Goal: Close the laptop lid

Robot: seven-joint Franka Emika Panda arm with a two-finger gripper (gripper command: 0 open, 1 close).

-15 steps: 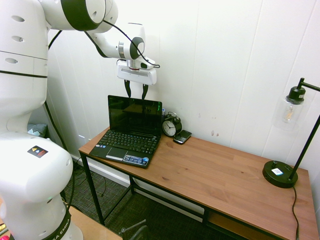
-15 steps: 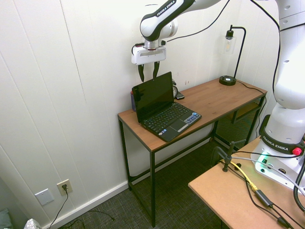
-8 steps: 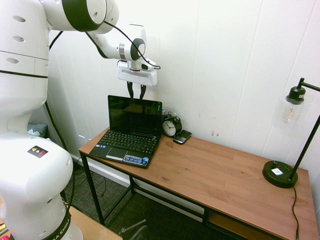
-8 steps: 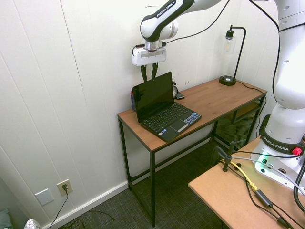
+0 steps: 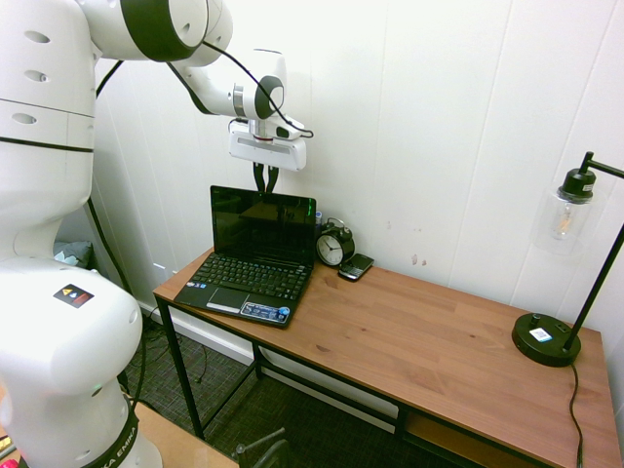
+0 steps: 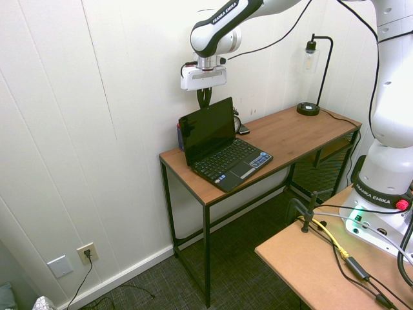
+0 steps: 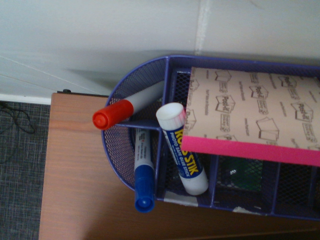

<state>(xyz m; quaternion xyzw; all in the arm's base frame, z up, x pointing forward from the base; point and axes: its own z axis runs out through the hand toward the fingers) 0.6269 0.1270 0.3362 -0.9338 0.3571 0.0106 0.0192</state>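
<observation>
From my remote station, I saw the tool (image 5: 265, 185) just above the top edge of the raised laptop lid (image 5: 263, 222), by the wall (image 5: 419, 127). The upright lid stood between the tool and the keyboard (image 6: 227, 157), barring a straight way forward at lid height. Above the keyboard, on the screen side, the air was open. Behind the lid, a purple mesh organizer (image 7: 212, 200) took up room, with markers, a glue stick (image 7: 182, 150) and a pink-edged pad. A round black clock (image 5: 334, 244) crowded one side of the lid. Beyond the clock and phone (image 5: 356, 267), the worktop (image 5: 429, 327) lay open as far as the lamp (image 5: 546, 338).
</observation>
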